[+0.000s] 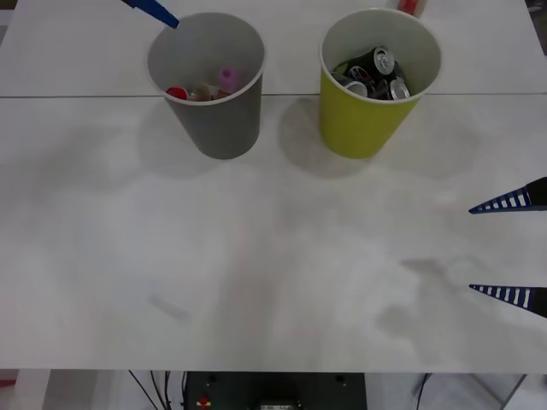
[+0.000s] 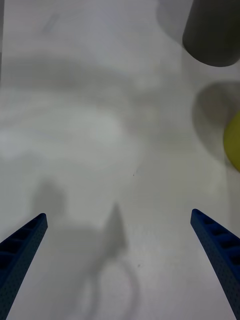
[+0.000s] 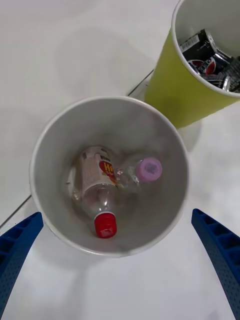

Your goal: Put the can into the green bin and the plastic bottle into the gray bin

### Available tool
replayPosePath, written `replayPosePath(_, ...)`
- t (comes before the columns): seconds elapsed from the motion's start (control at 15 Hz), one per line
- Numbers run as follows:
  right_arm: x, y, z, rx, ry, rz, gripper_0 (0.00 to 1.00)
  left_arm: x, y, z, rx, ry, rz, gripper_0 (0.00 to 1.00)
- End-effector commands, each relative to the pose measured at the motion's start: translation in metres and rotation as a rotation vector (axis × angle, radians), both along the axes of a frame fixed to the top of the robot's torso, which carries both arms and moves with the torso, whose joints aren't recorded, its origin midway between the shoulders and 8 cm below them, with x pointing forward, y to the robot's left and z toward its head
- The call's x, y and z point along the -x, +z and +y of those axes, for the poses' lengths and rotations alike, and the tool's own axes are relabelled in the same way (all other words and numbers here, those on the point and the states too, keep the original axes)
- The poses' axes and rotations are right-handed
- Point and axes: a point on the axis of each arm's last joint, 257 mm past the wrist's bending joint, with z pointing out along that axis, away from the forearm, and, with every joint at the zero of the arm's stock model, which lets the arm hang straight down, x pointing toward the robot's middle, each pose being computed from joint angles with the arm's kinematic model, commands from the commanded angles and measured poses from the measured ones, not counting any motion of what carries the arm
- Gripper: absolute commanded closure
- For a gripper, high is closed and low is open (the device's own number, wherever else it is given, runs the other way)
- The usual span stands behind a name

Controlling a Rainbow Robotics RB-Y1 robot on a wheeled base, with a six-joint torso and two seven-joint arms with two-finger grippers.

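Bottle of small clear plastic (image 3: 98, 186) with a red screw cap, pale liquid and a whitish label with a red and yellow logo, lying tilted on the floor of the tall, round, tapered dark gray plastic bin (image 1: 224, 128), cap toward the wall. Touching it inside the same bin, a second clear item with a pink cap (image 3: 149, 169). Lighter gray inside and rim on that bin, dark outside, standing upright at the far left of the white table (image 1: 256, 273).

Just right of it and apart from it, the tall, round, tapered yellow-green plastic bin (image 1: 363, 124), same size, pale inside and rim, upright. Inside, several black and silver drink cans (image 1: 376, 73) piled against each other, tops and sides showing.

Left gripper (image 3: 120, 260) hovering above the gray bin's mouth, blue ribbed fingers (image 3: 17, 240) spread wide apart with nothing between them; one blue fingertip seen at the top edge in the front view, just beside the gray bin's rim. Right gripper (image 1: 509, 249) at the right edge of the table, nearer than the bins and well apart from both, its blue ribbed fingers (image 1: 506, 202) likewise spread wide and empty, above bare tabletop.

At the far edge behind the green bin, a small red object (image 1: 410, 7), too cut off to identify.
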Motion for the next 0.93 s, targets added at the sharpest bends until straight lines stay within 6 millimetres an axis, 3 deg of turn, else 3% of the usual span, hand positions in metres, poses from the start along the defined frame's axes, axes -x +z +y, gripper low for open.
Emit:
replayPosePath(0.07,0.0,0.0,0.0,0.0,0.0,0.0,0.0,0.022,-0.017,0.025,0.009,-0.067,-0.044,0.0)
replayPosePath(0.33,0.0,0.0,0.0,0.0,0.0,0.0,0.0,0.064,-0.048,0.06,-0.054,-0.208,-0.132,0.0)
replayPosePath(0.6,0.0,0.0,0.0,0.0,0.0,0.0,0.0,0.101,-0.082,0.079,-0.173,-0.326,-0.215,0.0)
replayPosePath(0.93,0.0,0.0,0.0,0.0,0.0,0.0,0.0,0.131,-0.12,0.097,-0.247,-0.451,-0.243,0.0)
